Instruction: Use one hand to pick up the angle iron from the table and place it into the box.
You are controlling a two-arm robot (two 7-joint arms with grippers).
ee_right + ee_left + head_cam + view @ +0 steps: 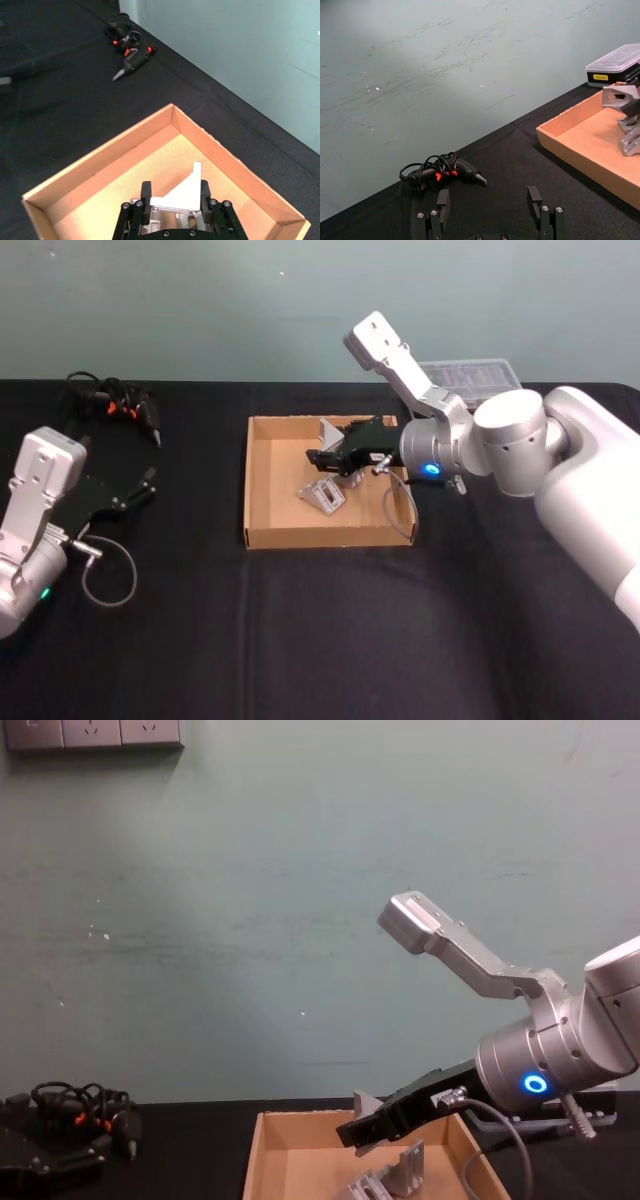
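Right gripper (175,209), nearest the wrist camera, with fingers closed on a silver angle iron (181,192), held above the floor of the cardboard box (262,475) near its far wall. A second angle iron (322,494) lies on the box floor just below. Box rests on the black table (300,630). Left gripper (490,210), fingers spread and empty, sits parked over the table's left side, near a corded black tool (442,172).

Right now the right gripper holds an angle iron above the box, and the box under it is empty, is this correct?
Not quite. The right gripper does hold an angle iron above the box, but the box is not empty: the head view shows another angle iron already lying inside.
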